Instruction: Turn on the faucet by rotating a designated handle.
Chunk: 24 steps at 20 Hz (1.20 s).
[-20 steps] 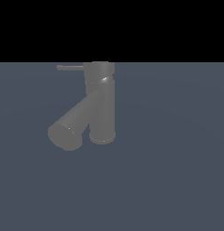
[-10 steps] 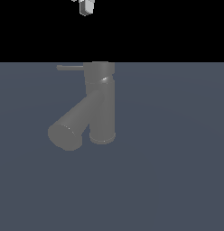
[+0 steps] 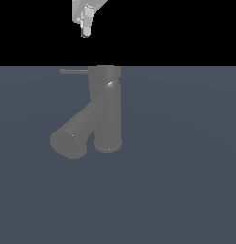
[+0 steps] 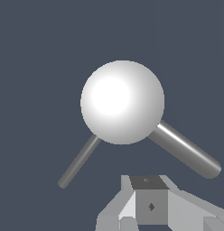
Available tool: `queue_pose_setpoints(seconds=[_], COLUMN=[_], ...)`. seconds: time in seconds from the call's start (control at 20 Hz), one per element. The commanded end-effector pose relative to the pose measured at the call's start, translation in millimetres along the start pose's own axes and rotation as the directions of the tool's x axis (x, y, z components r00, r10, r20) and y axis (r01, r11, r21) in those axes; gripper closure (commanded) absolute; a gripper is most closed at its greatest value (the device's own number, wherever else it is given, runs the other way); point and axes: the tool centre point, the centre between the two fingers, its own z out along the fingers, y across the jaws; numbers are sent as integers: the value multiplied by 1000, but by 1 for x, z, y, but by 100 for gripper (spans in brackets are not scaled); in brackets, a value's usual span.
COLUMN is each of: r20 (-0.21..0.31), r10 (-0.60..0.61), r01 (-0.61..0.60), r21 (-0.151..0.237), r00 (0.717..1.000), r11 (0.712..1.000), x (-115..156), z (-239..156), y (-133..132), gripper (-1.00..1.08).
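No writing, brand or label can be read on anything in either view. The surface is a flat, plain slate-blue floor (image 3: 186, 181) with no seams or pattern, and behind it the backdrop is solid black (no walls or furniture can be made out).

The dull grey metal faucet (image 3: 108, 114), an upright cylinder with a flared base, stands on this floor a little toward the exterior view's left of centre. Its thick tubular spout (image 3: 77, 131) slants down toward the exterior view's left, its round end sitting low near the base. From the top cap a thin straight grey rod, the handle (image 3: 73, 71), sticks out sideways toward the exterior view's left, level and much slimmer than the spout.

In the wrist view the faucet's cap reads as a bright, pale disc, with the slim handle (image 4: 79, 161) and the thicker spout (image 4: 186, 150) spreading out from beneath it in different directions.

The pale grey robot gripper (image 3: 85, 26) hangs against the black backdrop above the handle, apart from it and touching nothing. Its fingers (image 3: 84, 29) point downward; in the exterior view they overlap into one narrow shape, and the wrist view shows only part of the gripper body (image 4: 150, 205), so I cannot tell whether the jaws stand apart or together.
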Motion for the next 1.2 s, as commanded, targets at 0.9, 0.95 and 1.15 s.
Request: queue_pose_setpoints(seconds=[0.9,0.95,1.15], r20=[-93,-97,-110], r10=[465,480,532], r01=[-462,-477,-526], r21=[53,58,78], r00=[881,872,840], r11=[885,877,847], x=[-5,-6,-8], z=[70,73,82], y=[-88,-92,-102], gripper=[108,108,108])
